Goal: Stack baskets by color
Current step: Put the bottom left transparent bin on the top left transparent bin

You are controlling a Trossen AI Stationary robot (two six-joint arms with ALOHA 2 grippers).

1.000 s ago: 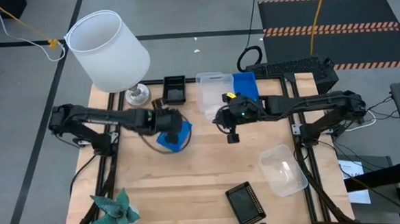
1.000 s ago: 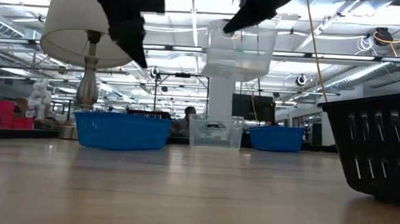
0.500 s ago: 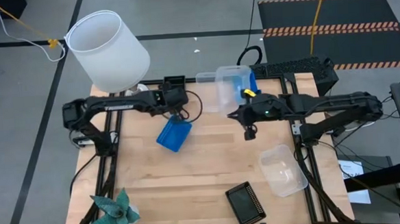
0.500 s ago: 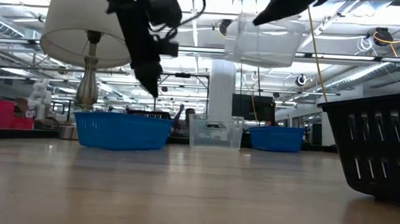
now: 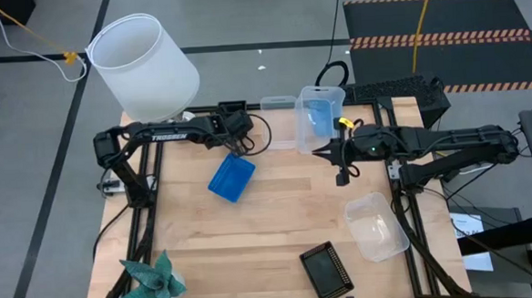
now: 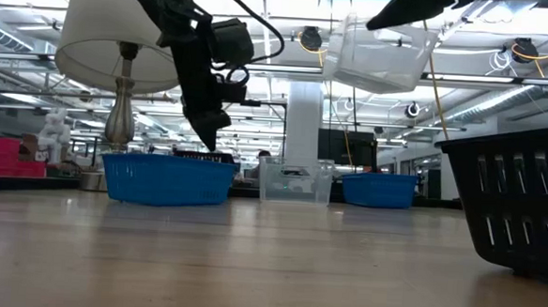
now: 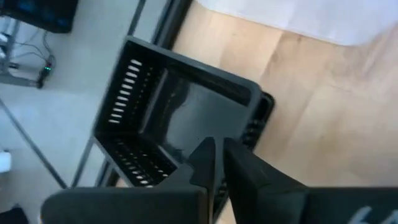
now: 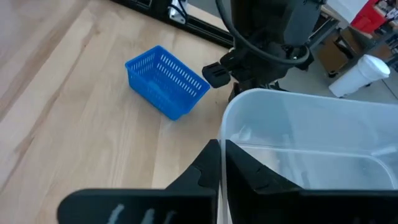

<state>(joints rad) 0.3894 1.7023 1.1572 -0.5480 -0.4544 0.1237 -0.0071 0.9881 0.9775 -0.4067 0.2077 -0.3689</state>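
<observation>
With our right gripper (image 5: 317, 152) clamped on the rim of a clear basket (image 5: 317, 112) lifted above the far right of the surface (image 5: 270, 222), our left gripper's (image 7: 214, 152) nearly closed jaws pinch the black basket's (image 7: 186, 112) near wall at the far edge.

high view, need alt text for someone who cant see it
From above, the right gripper holds a clear basket aloft over the table's far edge, while the left gripper grips the near rim of a black basket at the far edge. On the table sit a blue basket, another clear basket and a black basket at the near edge.
</observation>
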